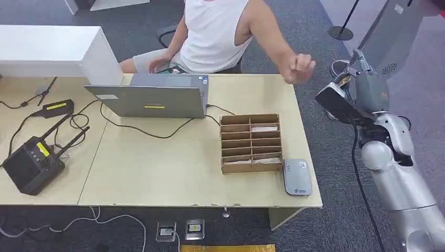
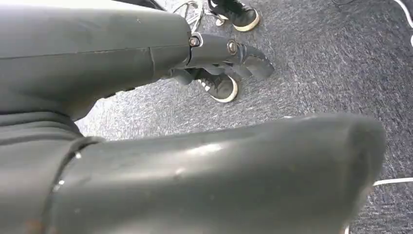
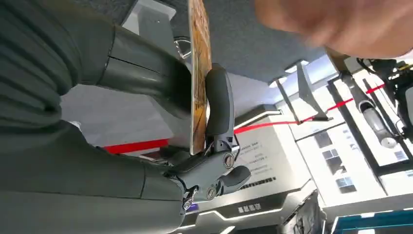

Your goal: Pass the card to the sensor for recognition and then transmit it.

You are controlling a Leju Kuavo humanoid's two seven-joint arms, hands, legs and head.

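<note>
Beyond the bench [image 1: 157,178] edge, the right hand [image 3: 195,122] pinches the card [image 3: 198,58] near the person's hand [image 1: 298,68], so an early release could drop it; the left hand [image 2: 229,58] hangs with open, empty fingers.

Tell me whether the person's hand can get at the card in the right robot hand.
Probably yes. The right robot hand pinches the card upright off the table's right end, its top edge sticking free of the fingers. The person's hand hangs close by with nothing between them.

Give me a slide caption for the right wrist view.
Right hand pinches the card as a person's hand nears.
</note>
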